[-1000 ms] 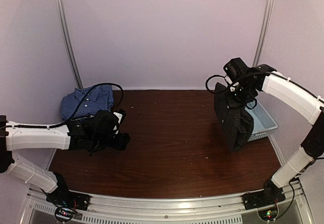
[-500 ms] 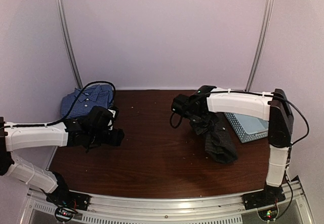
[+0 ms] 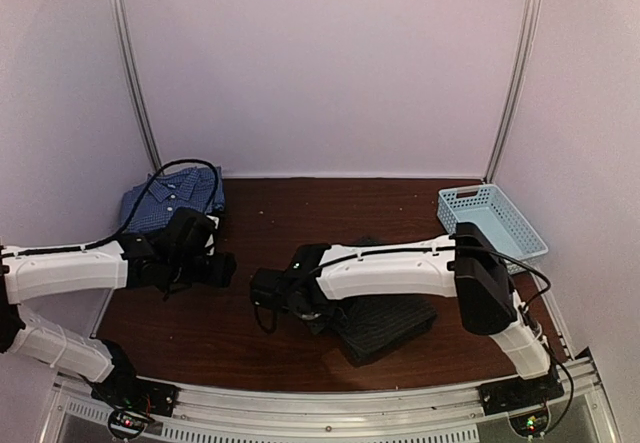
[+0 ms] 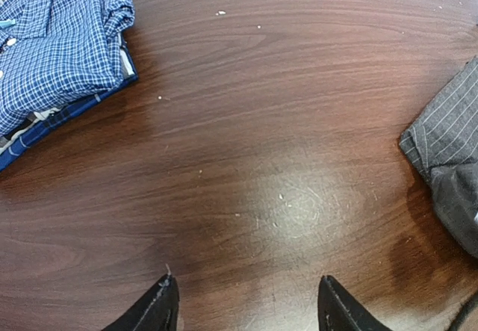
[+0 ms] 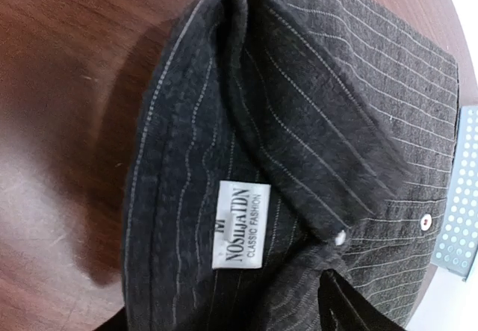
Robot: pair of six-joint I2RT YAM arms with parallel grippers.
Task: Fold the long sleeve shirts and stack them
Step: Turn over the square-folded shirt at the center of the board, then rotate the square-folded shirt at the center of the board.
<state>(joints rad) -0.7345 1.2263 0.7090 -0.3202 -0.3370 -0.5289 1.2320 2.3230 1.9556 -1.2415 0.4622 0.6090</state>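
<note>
Right gripper point(image 5: 224, 301) open over crumpled black pinstriped shirt point(image 5: 388, 69); left gripper point(image 4: 243, 305) open, empty. Right fingers point(image 5: 343, 301) may snag collar point(image 5: 299, 137) beneath, dragging shirt.

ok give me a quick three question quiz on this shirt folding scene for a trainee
1. True or false: the black pinstriped shirt lies inside the light blue basket.
2. What sits between the left arm's jaws? a) a sleeve b) nothing c) a button
3. Which size letter is printed on the black shirt's collar label?
Key: 1 false, it lies on the table. 2 b. 3 M.
</note>
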